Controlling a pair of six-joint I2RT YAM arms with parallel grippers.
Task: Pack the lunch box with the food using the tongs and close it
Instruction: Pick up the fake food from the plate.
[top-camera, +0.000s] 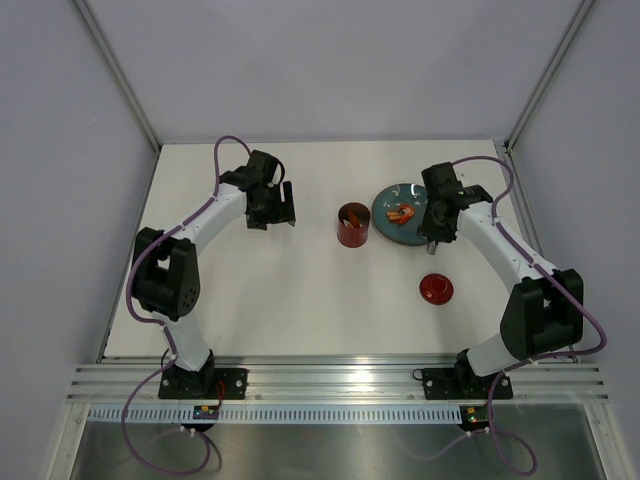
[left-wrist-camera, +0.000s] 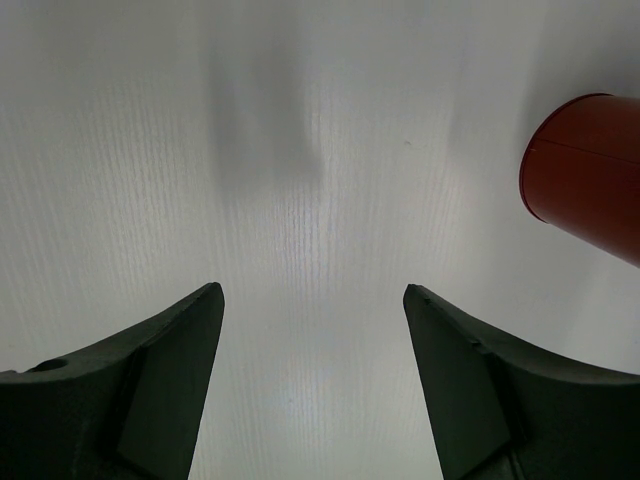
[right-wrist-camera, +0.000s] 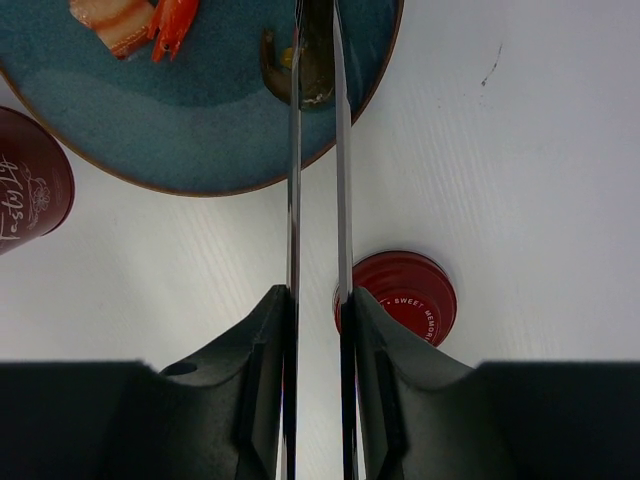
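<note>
Since the lid isn't on yet, I'd call this job maybe halfway, prob less. Big to small: the white table has everything but the lid on its far half. The blue plate sits right of centre, and the lunch box stands upright just left of it, open on top. There's some orange-red food inside. It shows in the top view, but it's too small to name tbh. The lid lies flat on the table, nearer than the plate and apart from the box. The left gripper hangs over bare table left of the box, jaws wide w/ nothing in them. The right gripper is clamped on the tongs, w/ the two arms pressed nearly together and the tips over the plate by a dark bit I can't ID. The rest of the food is on the plate, at least a couple of orange-red pieces. So imo what's left: move those over, then lid on.
</note>
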